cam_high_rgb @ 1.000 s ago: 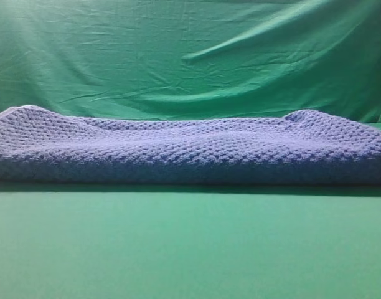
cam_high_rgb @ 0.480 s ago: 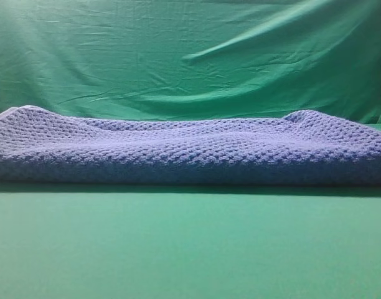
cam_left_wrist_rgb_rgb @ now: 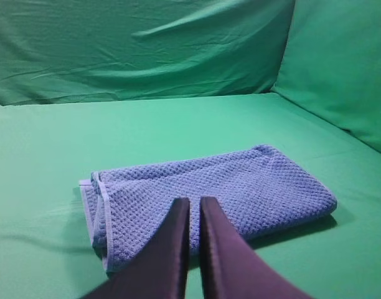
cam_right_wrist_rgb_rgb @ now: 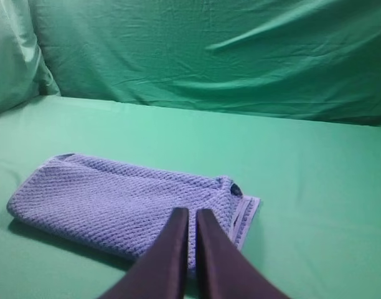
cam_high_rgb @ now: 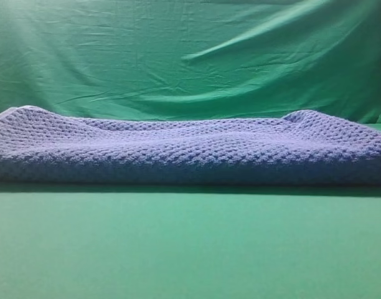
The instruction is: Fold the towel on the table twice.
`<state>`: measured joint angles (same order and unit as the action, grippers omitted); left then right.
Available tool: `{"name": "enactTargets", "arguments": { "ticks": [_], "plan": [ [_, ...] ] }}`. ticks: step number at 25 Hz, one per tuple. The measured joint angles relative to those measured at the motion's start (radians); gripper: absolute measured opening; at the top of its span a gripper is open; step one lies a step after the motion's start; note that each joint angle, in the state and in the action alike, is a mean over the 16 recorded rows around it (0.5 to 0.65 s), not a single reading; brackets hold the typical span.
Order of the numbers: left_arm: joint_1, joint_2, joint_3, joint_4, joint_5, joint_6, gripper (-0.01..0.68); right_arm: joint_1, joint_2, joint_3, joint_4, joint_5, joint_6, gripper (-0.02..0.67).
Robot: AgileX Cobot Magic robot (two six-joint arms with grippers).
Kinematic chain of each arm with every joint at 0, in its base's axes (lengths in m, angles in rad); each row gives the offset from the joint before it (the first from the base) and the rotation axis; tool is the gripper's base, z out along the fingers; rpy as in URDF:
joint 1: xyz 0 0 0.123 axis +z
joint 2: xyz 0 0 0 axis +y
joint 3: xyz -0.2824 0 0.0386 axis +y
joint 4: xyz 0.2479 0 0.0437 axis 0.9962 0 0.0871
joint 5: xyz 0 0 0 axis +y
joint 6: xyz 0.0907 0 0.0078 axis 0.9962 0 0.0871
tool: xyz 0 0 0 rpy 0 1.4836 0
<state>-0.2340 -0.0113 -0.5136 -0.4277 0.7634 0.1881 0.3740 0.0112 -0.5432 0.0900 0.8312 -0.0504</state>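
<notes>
Setting: you're looking at a staged recording studio | Evidence: wrinkled green cloth backdrop (cam_high_rgb: 190, 56) hung behind | flat matte green table (cam_high_rgb: 190, 249) filling the foreground.

A wrinkled green cloth backdrop (cam_high_rgb: 190, 56) is hanging across the rear of the scene, with long diagonal creases running through it. At the sides it is turning forward into side panels (cam_left_wrist_rgb_rgb: 340, 68), which are showing fewer wrinkles.

The towel (cam_left_wrist_rgb_rgb: 228, 187) is showing bumpy waffle-weave cloth, the table (cam_left_wrist_rgb_rgb: 178, 124) is looking smooth and matt, and the backdrop (cam_high_rgb: 178, 56) is showing wrinkled cloth.
</notes>
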Motion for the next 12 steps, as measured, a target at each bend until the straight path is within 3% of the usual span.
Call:
{"name": "enactTargets", "arguments": {
  "ticks": [6,12],
  "plan": [
    [0.0,-0.004,0.088,0.034,-0.12,-0.016,0.07,-0.001,-0.026,0.079,0.003,-0.084,-0.006,0.062],
    [0.0,-0.004,0.224,0.076,-0.311,-0.018,0.07,-0.002,-0.026,0.212,-0.005,-0.288,-0.011,0.09]
  ]
}}
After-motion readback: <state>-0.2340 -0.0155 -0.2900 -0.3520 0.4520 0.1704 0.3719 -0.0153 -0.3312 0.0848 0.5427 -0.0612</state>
